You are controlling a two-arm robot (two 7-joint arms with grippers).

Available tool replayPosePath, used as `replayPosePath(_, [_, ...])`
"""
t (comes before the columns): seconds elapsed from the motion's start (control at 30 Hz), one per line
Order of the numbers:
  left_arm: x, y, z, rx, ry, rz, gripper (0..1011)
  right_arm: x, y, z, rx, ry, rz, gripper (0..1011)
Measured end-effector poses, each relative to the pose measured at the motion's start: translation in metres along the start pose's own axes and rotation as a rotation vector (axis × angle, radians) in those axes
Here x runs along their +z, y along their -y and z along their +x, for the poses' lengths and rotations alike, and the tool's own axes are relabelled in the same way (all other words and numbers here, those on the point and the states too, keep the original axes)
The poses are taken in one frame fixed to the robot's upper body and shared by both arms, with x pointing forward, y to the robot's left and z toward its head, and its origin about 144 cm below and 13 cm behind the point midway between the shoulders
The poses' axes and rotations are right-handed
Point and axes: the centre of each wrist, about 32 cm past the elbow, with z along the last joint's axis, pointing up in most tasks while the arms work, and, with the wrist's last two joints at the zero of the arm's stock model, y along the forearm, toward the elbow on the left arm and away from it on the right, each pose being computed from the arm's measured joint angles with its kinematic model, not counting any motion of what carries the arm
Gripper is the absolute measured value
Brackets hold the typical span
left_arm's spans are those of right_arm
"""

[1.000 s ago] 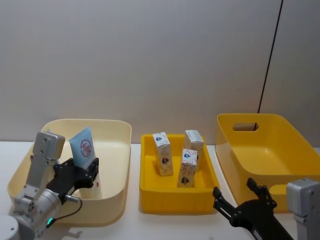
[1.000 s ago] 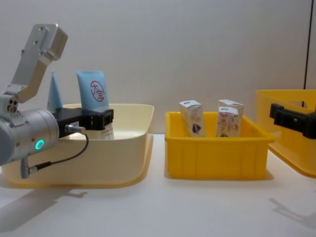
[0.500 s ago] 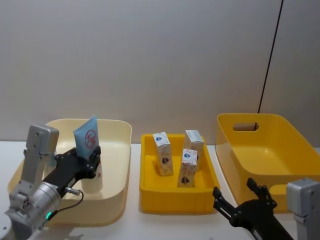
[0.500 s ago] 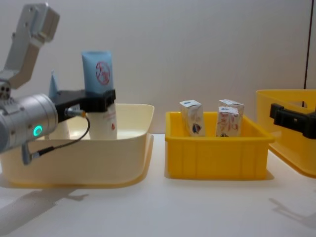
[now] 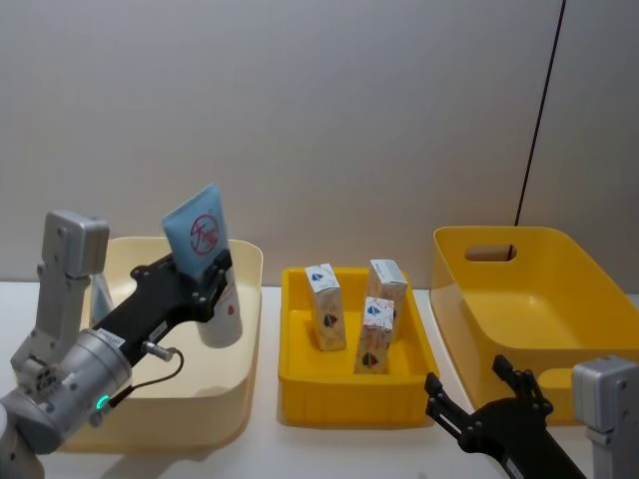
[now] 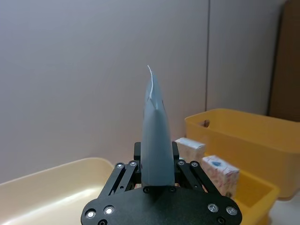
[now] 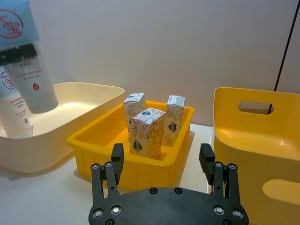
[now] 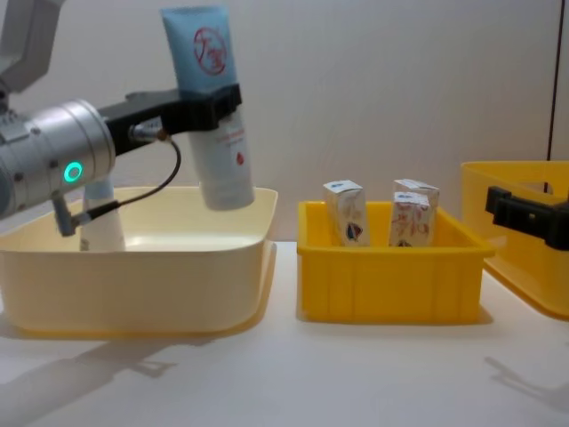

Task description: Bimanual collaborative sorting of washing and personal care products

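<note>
One light-blue tube (image 5: pixel 197 230) is being held clamped in the left gripper (image 5: pixel 205 272) over the right rim of the cream bin (image 5: pixel 251 324), probably for placing in the yellow tray of boxes.

1. Left arm (image 8: pixel 49 165): silver-grey cylindrical joint housing; boxy pale-grey link (image 5: pixel 68 261) above it.
2. Indicator light (image 8: pixel 73 171): small green-lit ring on the housing.
3. Cable (image 8: pixel 179 160): thin, black, looping.
4. Left gripper (image 6: pixel 157 157): black, linkage fingers, silver screw heads.
5. Right gripper (image 7: pixel 161 159): black, matching base plate, silver screws.
6. Right arm (image 5: pixel 604 397): pale-grey boxy housing.
</note>
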Motion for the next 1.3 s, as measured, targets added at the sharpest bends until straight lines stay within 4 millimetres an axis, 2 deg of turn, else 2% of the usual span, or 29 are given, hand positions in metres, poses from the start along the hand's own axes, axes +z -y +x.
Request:
replayPosePath(0.23, [0.012,0.007,-0.005,-0.102,-0.030,-0.052,292,0.000,0.000,0.000,0.000,0.000,0.000,1001])
replayPosePath(0.6, [0.021,0.018,-0.015,-0.262,-0.072,-0.063,294,0.000,0.000,0.000,0.000,0.000,0.000,1001])
replayPosePath(0.9, [0.020,0.024,-0.024,-0.345,-0.072,-0.003,294,0.000,0.000,0.000,0.000,0.000,0.000,1001])
replayPosePath(1.3, [0.015,0.025,-0.032,-0.355,-0.047,0.044,292,0.000,0.000,0.000,0.000,0.000,0.000,1001])
